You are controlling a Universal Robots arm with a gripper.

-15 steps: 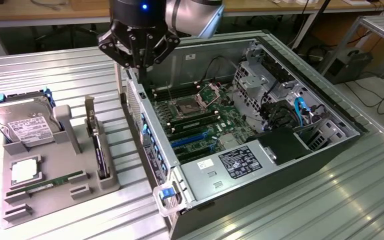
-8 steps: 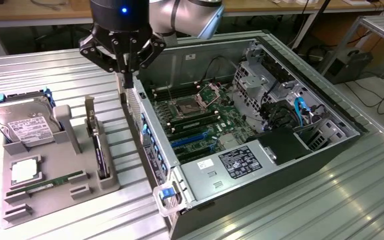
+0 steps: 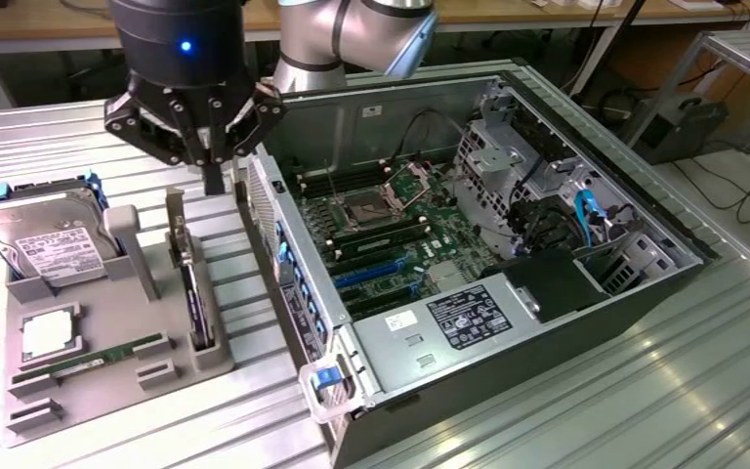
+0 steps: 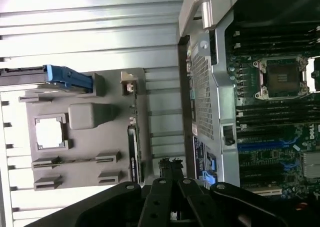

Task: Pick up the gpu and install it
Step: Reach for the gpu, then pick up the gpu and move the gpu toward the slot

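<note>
The gpu (image 3: 191,283) stands on edge in a slot of the grey holder tray (image 3: 102,386), its silver bracket end toward the far side. In the wrist view the gpu (image 4: 134,154) shows as a thin dark strip on the tray (image 4: 80,187). My gripper (image 3: 215,182) hangs above the far end of the card, a little toward the computer case. It is shut, the fingers are pressed together, and nothing is between them. Its black fingers (image 4: 171,173) point down between the tray and the case wall.
The open computer case (image 3: 636,293) lies on the exterior view's right, with the motherboard and blue slots (image 3: 372,274) exposed. On the tray sit a hard drive (image 3: 43,244), a processor chip (image 3: 50,332) and a RAM stick (image 3: 95,357). The table is ribbed metal.
</note>
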